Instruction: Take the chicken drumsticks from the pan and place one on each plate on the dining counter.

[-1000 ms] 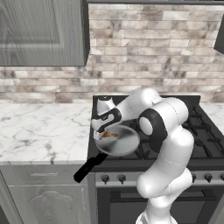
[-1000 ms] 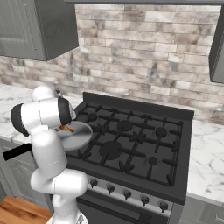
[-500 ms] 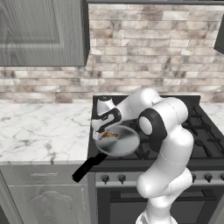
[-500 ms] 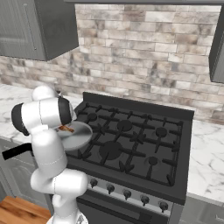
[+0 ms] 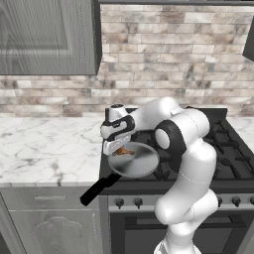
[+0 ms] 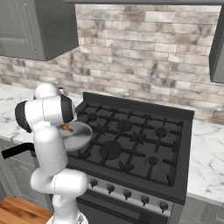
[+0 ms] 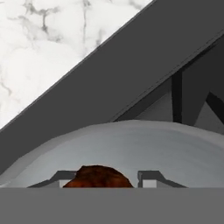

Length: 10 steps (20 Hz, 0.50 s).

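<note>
Left base view first, and the stove point(image 5: 218, 149) dominates, black grates running out to the marble worktop point(image 5: 44, 149) on its left. The arm point(image 5: 183, 163) folds forward and down so the hand sits right over the pan point(image 5: 134, 161), which rests on the near-left burner with its handle poking off the front edge. That low reach makes sense: the drumstick point(image 5: 124, 151) lies at the pan's back-left. Hand view now: the gripper point(image 7: 99, 178) has the brown meat sitting squarely between its two tips, close against it on both sides, though a firm clamp can't be confirmed yet. Compared with a second ago, the hand has risen from the pan; the fingers have drawn in from wide to narrow.
</note>
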{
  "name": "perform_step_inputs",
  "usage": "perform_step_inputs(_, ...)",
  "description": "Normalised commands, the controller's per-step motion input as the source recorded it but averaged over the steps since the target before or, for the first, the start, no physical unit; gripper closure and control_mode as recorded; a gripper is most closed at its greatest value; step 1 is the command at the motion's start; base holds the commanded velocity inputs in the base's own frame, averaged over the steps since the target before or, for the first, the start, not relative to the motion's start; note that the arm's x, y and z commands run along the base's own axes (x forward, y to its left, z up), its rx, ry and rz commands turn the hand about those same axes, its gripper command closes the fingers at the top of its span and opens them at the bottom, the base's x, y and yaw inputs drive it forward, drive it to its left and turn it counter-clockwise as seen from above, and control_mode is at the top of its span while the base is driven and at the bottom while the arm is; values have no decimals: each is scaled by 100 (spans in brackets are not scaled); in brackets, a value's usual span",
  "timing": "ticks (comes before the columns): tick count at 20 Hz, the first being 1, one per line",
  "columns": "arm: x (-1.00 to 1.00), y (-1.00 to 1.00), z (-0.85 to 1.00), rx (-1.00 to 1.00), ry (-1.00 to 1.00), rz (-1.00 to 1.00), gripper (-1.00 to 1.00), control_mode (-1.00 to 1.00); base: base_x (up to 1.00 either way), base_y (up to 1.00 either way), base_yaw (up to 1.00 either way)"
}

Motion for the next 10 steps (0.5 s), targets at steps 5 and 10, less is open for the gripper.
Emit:
perform_step_inputs(5, -29, -3, 37, 0, 0, -6, 100, -100, 0, 0, 0)
perform_step_inputs(10, -60, -5, 42, 0, -1, -2, 100, -100, 0, 0, 0)
